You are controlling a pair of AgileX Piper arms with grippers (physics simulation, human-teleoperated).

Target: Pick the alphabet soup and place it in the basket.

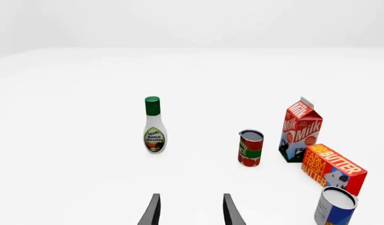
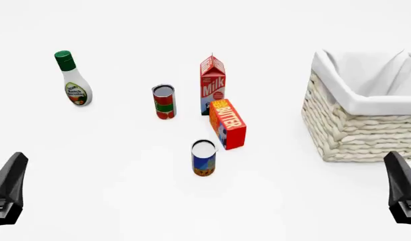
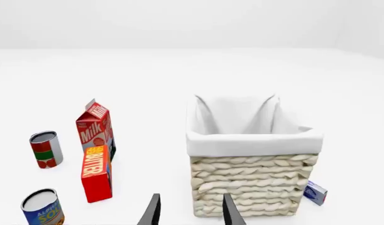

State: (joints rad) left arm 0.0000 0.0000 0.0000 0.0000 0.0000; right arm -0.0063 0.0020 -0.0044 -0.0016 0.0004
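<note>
Plain white tabletop [image 2: 111, 201] running into a bare pale backdrop, with the large square off-white wicker basket [image 2: 356, 131] lined in white cloth at far right. Left of it, upright red milk carton [image 2: 212, 84], red-orange butter box [image 2: 227, 123] and red-green can [image 2: 163, 101]; nearest, standing alone, the small blue-labelled alphabet soup can [image 2: 203, 157]. Left gripper [image 1: 190, 211] and right gripper [image 3: 189, 210] both parted, empty, well apart from everything.

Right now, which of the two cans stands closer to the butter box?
The alphabet soup, the can with the blue label and orange-brown lower band. It stands just in front of the butter box; the red and green can stands farther back, left of the milk carton.
</note>
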